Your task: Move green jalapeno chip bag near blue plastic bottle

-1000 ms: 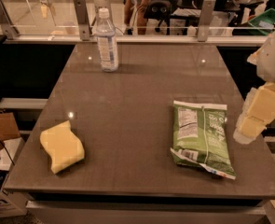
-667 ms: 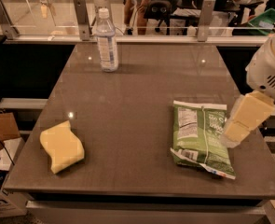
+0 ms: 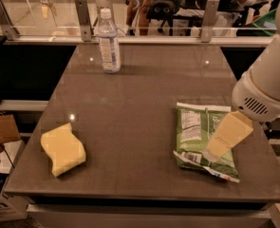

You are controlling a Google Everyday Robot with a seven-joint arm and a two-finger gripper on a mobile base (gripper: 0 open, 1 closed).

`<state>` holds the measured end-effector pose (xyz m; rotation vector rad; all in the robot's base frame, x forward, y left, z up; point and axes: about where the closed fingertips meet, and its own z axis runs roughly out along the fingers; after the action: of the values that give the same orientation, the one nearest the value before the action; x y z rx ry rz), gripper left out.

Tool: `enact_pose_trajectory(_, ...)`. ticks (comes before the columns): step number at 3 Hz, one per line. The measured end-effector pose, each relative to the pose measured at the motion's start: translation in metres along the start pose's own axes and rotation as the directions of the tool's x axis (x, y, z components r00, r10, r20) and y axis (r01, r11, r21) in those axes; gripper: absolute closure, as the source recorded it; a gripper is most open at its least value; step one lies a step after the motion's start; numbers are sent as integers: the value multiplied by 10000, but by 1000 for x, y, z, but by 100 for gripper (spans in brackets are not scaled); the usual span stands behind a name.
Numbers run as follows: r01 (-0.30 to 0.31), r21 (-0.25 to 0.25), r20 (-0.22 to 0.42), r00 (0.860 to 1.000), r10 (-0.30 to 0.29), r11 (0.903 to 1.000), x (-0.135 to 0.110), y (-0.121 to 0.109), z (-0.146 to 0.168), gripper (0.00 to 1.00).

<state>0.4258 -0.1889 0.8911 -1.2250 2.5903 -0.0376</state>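
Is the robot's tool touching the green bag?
Cannot tell. In the camera view the tool overlaps the bag, but neither contact nor a gap shows plainly.

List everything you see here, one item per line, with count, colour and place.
table: one, dark brown, fills the middle of the view
blue plastic bottle: one, clear with a white cap and a pale blue label, upright at the far left of the table
green jalapeno chip bag: one, green with a white panel, lying flat at the near right of the table
sponge: one, yellow and wavy, at the near left of the table
metal posts: three, grey, along the rail behind the table
cardboard box: one, brown, on the floor to the left of the table
arm: one, white, coming in from the right edge
gripper: one, cream, over the right part of the chip bag
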Motion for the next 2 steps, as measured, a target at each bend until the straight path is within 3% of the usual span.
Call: enact_pose_trajectory(2,-526,-292,-388,9979,515,9982,7,25,39,0)
